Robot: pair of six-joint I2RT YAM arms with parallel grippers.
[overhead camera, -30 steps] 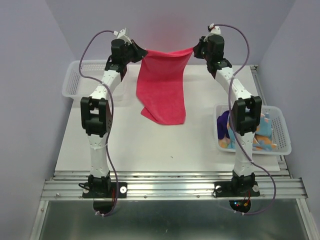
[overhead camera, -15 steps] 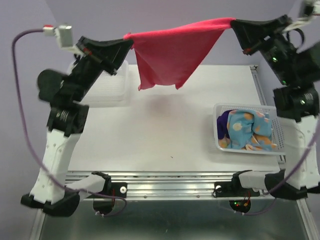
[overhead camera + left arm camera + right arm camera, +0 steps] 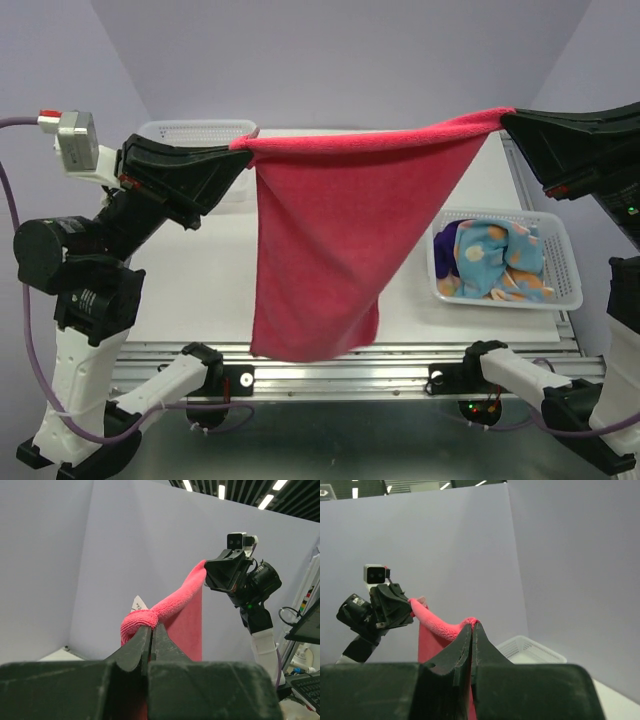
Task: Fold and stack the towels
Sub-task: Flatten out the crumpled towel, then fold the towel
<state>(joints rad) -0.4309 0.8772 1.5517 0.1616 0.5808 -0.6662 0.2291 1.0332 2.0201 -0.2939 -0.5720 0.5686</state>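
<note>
A magenta-pink towel [image 3: 330, 240] hangs high in the air, stretched between both grippers. My left gripper [image 3: 243, 150] is shut on its left corner; in the left wrist view the jaws are closed on the bunched pink corner [image 3: 142, 620]. My right gripper [image 3: 505, 118] is shut on the right corner, which also shows in the right wrist view [image 3: 470, 625]. The towel's lower edge dangles near the table's front edge. A dark purple towel [image 3: 447, 243], a light blue dotted towel [image 3: 490, 250] and an orange patterned towel [image 3: 520, 285] lie in the right basket.
A white mesh basket [image 3: 505, 258] holding the other towels stands at the right of the white table [image 3: 200, 290]. A second white mesh basket [image 3: 195, 130] stands at the back left, partly hidden by the left arm. Purple walls close in the sides and back.
Both grippers have come toward the camera and spread the pink towel wide. It now hangs full length in front of the table instead of trailing over the back and middle of it.
</note>
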